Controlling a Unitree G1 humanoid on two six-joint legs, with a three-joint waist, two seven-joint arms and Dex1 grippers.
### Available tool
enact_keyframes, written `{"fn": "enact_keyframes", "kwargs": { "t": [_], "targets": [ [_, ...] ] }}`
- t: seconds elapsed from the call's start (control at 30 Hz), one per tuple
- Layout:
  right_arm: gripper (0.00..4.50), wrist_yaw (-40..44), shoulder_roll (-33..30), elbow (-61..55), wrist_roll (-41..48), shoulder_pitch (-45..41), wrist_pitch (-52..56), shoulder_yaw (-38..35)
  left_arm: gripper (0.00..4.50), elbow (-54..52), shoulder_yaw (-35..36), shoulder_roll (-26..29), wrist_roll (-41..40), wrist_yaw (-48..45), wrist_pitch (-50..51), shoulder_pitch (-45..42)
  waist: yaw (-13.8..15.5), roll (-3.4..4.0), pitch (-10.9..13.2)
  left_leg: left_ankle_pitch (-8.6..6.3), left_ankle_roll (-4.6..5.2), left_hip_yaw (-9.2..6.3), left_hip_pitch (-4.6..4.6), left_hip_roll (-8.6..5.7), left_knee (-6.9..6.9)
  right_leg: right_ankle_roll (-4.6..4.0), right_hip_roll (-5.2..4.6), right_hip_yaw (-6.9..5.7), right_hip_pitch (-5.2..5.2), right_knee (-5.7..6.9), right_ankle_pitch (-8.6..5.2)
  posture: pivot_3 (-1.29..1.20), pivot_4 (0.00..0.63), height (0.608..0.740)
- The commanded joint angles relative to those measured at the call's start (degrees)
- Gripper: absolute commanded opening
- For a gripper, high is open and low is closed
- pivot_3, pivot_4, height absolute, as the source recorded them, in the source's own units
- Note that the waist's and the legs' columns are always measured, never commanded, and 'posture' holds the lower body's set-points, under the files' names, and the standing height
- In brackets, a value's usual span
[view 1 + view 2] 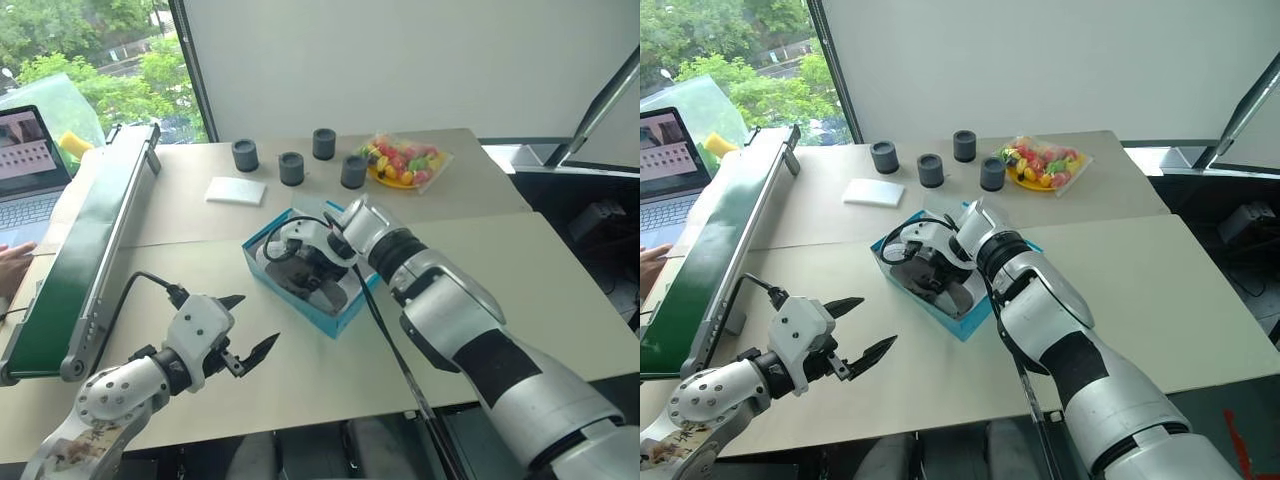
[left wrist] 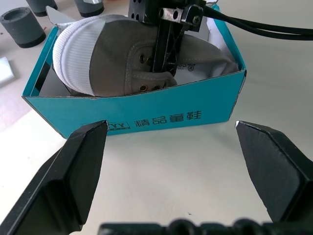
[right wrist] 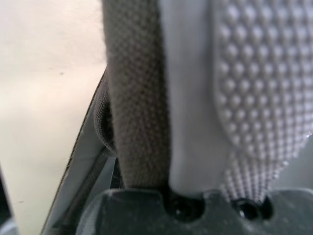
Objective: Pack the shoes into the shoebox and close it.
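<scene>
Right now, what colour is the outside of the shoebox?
Bright turquoise-blue, with dark printed characters on its side; the shoebox shows best in the left wrist view.

Grey-taupe woven-cloth sneaker (image 2: 122, 63) with white ribbed rubber toe and dimpled sole; matt turquoise cardboard shoebox (image 2: 146, 120); smooth beige table (image 1: 330, 370) at its 6 o'clock.

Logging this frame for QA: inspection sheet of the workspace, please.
Surface: beige tables pushed together.
Job's things: turquoise shoebox, lid open; grey shoe inside, on its side; a second shoe cannot be made out.
Clutter: four dark cylinders, white pad, tray of coloured pieces.
Grippers: right gripper shut on shoe, in the box; left gripper open, facing the box.
Cables: black cable on left arm.
Surroundings: green conveyor, laptop, window.
</scene>
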Motion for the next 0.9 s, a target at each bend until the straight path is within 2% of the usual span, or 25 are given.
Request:
{"fn": "enact_keyframes", "kwargs": {
  "t": [0.03,0.2,0.33,0.43,0.5,0.7,0.8,0.9],
  "targets": [
    [0.57,-9.82,-0.47,4.17,-5.39,2.97,-3.85,0.97,4.48,-2.16,-0.37,-0.19,0.51,0.57,-0.15,-0.05,-0.01,0.08,-0.06,0.00,0.00,-0.01,0.12,0.00,0.00,0.02,0.00,0.00,0.17,-0.01,-0.03,0.00,0.150,0.731],
    [0.57,-18.38,-1.57,5.77,-6.26,1.79,-5.65,-1.51,4.48,-2.47,-0.54,-0.36,0.26,0.68,0.47,-0.67,0.06,-0.11,-0.24,-0.02,-0.04,-0.06,0.91,0.00,0.00,-0.38,-0.01,0.07,0.90,-0.09,-0.34,0.00,0.150,0.731],
    [0.57,-25.43,-3.51,6.45,-10.92,3.07,-10.95,0.35,4.48,-2.38,-0.86,-0.32,0.35,0.58,0.46,-0.99,-0.03,-0.26,-0.34,-0.26,-0.43,-0.12,0.88,0.00,0.01,-0.40,-0.09,0.10,0.90,-0.27,-0.35,0.00,0.150,0.731],
    [0.57,-18.18,-2.54,7.37,-10.29,3.55,-7.39,-1.18,4.48,-2.02,-0.93,-0.25,0.46,0.53,0.45,-1.36,0.03,-0.33,-0.39,-0.02,-0.02,-0.01,0.72,-0.04,-0.09,-0.29,-0.06,0.17,0.73,-0.21,-0.36,0.00,0.150,0.731],
    [0.57,-14.47,-1.85,7.36,-10.33,3.61,-6.44,-1.42,4.48,-1.88,-1.13,0.14,0.96,0.42,0.37,-1.50,0.07,-0.40,-0.44,-0.06,-0.09,0.01,0.66,-0.01,-0.16,0.05,-0.01,0.16,0.62,-0.11,-0.25,0.00,0.150,0.731],
    [0.57,0.43,0.43,6.80,-10.56,2.66,-4.21,-1.64,4.48,-1.52,-0.92,0.14,0.80,0.22,0.41,-1.70,0.13,-0.40,-0.45,-0.51,0.00,-0.03,0.59,0.03,-0.20,-0.09,0.02,0.13,0.56,-0.05,-0.53,0.00,0.150,0.731],
    [0.57,4.20,0.98,6.38,-11.42,2.39,-5.02,-1.65,4.48,-1.46,-0.96,0.15,0.84,0.21,0.44,-1.78,0.10,-0.39,-0.45,-0.80,0.03,-0.06,0.59,0.04,-0.20,-0.34,0.02,0.11,0.55,-0.03,-0.61,0.00,0.150,0.731],
    [0.57,4.24,1.48,6.31,-12.36,2.56,-5.11,-1.58,4.48,-1.54,-0.90,0.21,1.03,0.24,0.37,-1.59,-0.01,-0.38,-0.44,-0.97,0.00,-0.10,0.59,0.06,-0.20,-0.38,0.02,0.11,0.53,-0.03,-0.63,0.00,0.150,0.731]
  ]
}}
